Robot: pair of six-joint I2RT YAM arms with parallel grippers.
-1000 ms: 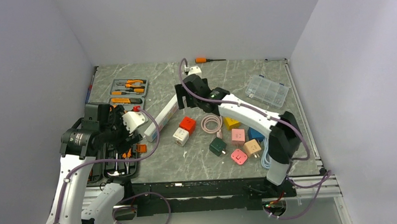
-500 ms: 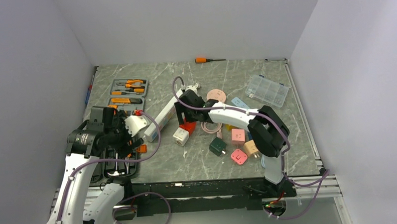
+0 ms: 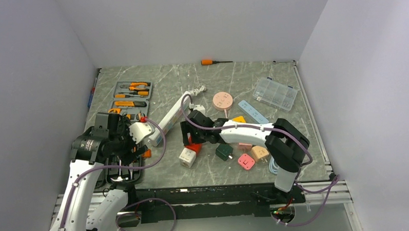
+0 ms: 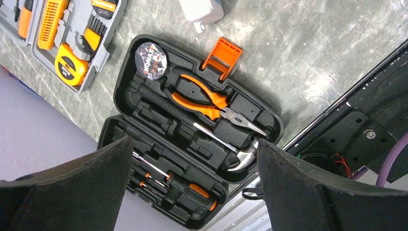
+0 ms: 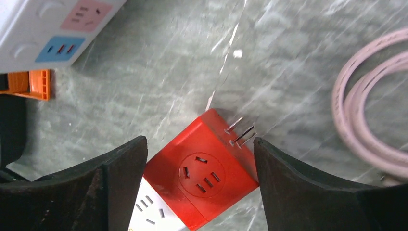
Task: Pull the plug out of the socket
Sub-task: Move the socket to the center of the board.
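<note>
Has pulled the right gripper [image 5: 199, 140] back from the far end of the socket [image 3: 169, 116] within the last second and dropped it low among the loose cubes. Now straddles a red cube plug [image 5: 202, 178], one finger on each flank, having narrowed a little on the way down. Cannot tell whether pressing it yet or merely bracketing it. Bare prongs ahead of the fingers, so seated in nothing; a white cube [image 5: 149, 219] tucked against it on the palm side. Socket out past the left finger and ahead, apart from the cube, pink and blue outlets there empty. Pink cable [image 5: 365, 96] beyond the right finger. Keeps the left gripper [image 4: 195, 144] spread wide and empty above an open tool case [image 4: 144, 110]. Judged: no pull on the socket under way just now; impossible to say from here whether any plug remains further along it.
</note>
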